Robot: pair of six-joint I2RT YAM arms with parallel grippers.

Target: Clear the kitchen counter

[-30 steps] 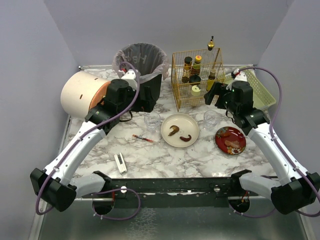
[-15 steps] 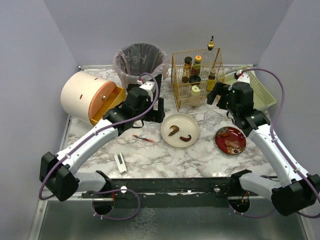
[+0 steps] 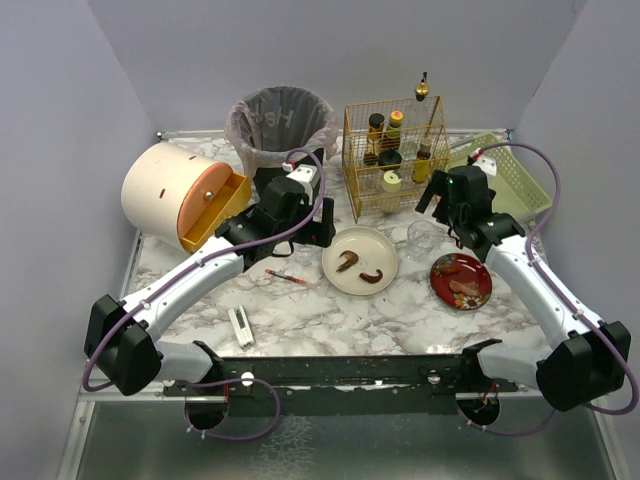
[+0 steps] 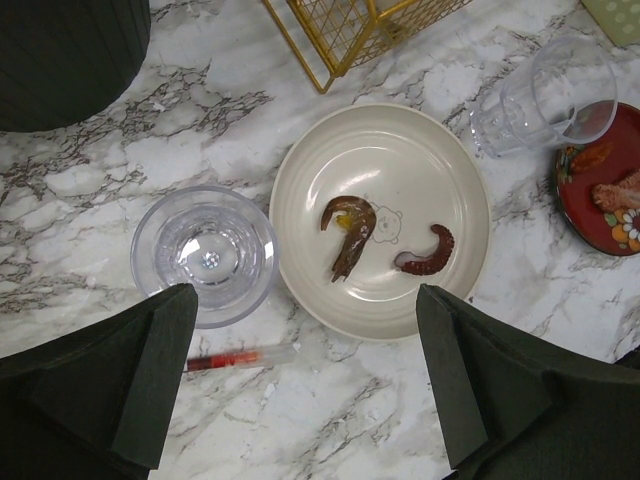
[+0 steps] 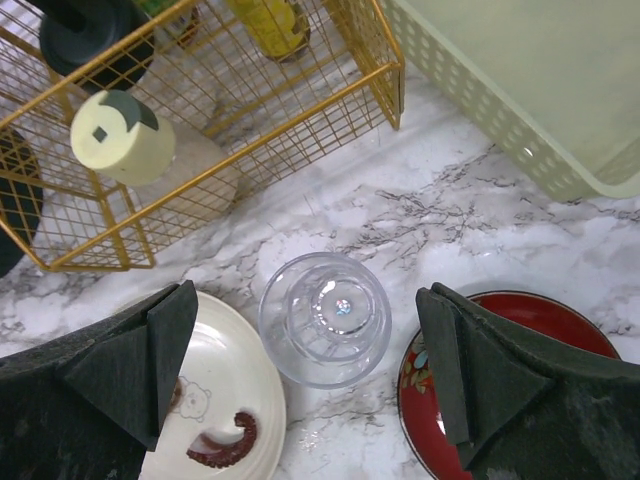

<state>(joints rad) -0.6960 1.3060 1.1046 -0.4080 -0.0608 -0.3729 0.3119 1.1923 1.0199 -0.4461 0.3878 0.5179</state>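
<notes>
The kitchen counter point(image 3: 400, 310) is white marble. On it stand a cream plate point(image 3: 360, 260) with food scraps, a red plate point(image 3: 461, 281) with scraps, two clear glasses, a red-filled pen point(image 3: 288, 278) and a small white object point(image 3: 241, 326). My left gripper point(image 4: 305, 375) is open and empty above the pen point(image 4: 235, 357), between one glass point(image 4: 205, 255) and the cream plate point(image 4: 380, 215). My right gripper point(image 5: 305, 375) is open and empty above the other glass point(image 5: 324, 318), which stands between the cream plate point(image 5: 225, 400) and the red plate point(image 5: 560, 315).
A lined trash bin point(image 3: 280, 115) stands at the back. A gold wire basket point(image 3: 395, 150) holds bottles. A pale green basket point(image 3: 510, 175) is at the back right. A white drum with an orange lid point(image 3: 175, 190) lies at the back left.
My left arm has swung right and forward from beside the bin to over the glass and pen. My right gripper has shifted slightly toward the front over its glass.
</notes>
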